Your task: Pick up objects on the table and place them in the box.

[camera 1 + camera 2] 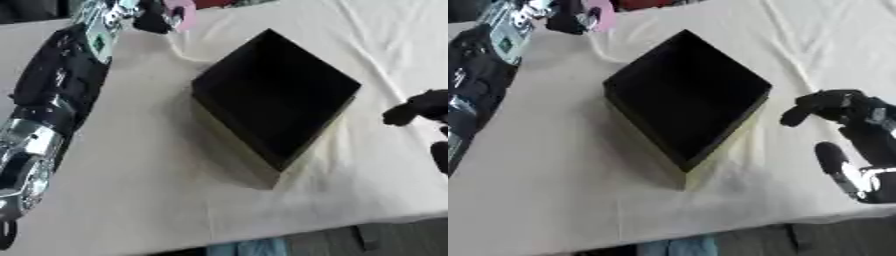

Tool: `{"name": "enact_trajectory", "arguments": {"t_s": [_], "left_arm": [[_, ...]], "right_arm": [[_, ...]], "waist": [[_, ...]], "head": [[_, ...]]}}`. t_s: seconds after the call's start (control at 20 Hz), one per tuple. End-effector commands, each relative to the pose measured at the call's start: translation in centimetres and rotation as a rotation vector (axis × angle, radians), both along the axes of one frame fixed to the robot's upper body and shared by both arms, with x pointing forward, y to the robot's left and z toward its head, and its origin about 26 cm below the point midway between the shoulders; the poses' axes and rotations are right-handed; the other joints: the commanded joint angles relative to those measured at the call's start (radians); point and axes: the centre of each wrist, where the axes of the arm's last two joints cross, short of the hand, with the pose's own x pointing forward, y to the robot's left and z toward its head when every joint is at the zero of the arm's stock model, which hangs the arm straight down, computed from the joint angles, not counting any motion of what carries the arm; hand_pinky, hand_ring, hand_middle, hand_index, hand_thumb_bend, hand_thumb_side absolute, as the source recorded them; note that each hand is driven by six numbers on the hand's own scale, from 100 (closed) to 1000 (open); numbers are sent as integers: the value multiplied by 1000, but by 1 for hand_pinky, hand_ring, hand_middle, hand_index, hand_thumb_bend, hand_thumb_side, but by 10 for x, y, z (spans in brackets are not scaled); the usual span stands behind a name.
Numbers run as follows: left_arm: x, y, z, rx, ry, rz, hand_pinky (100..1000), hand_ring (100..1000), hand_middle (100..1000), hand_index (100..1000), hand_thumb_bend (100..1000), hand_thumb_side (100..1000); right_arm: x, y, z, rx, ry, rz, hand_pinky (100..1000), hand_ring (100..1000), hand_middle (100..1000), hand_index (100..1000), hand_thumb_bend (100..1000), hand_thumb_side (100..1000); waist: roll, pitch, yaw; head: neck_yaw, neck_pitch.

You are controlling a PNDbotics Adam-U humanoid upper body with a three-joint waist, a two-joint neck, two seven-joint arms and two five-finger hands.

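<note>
Here, left hand (pixel 162 17) fingers curled round pink object (pixel 185 14), square black box (pixel 276 95), right hand (pixel 850 112) open, empty.

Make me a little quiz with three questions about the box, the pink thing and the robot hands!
1. Where is the pink thing?
A. inside the box
B. at the far left of the table, at the left robot hand
C. by the right robot hand

2. What colour is the box?
A. black
B. white
C. red

3. What is the right robot hand doing?
A. holding the box
B. hovering beside the box, holding nothing
C. lifting the pink thing

Answers:
1 B: the pink shows at the left robot hand, beyond the box.
2 A: its walls and inside look black on the pale cloth.
3 B: a gap of cloth separates it from the box.
</note>
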Motion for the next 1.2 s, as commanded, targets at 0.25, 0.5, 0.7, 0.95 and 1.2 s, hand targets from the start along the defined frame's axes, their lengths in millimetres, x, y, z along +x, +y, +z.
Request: {"name": "enact_trajectory", "arguments": {"t_s": [0.25, 0.5, 0.7, 0.95, 1.2], "left_arm": [[-23, -32, 55, 43, -152, -305, 501, 345, 289, 494, 100, 246], [-41, -61, 68, 98, -176, -501, 508, 354, 298, 502, 100, 245], [-55, -81, 69, 170, -180, -618, 514, 369, 309, 511, 100, 245], [-68, -99, 62, 268, -160, -725, 519, 379, 320, 518, 100, 249], [-74, -112, 48, 352, -119, -787, 524, 389, 332, 527, 100, 257]], "right_arm": [[-1, -4, 3, -96, -127, 80, 756, 706, 628, 853, 100, 405], [-1, -3, 2, -97, -124, 83, 756, 706, 628, 853, 100, 405], [-1, -3, 2, -96, -123, 85, 756, 707, 629, 853, 100, 405], [-1, -3, 2, -97, -120, 84, 757, 706, 629, 853, 100, 405], [-1, -3, 1, -98, -118, 87, 757, 707, 629, 853, 100, 406]], "waist": [[-10, -32, 18], [-10, -38, 21], [-10, -40, 19], [-7, -42, 19], [-5, -43, 21]], "head": [[-20, 5], [-29, 5], [-33, 5], [-37, 5], [-46, 5]]}}
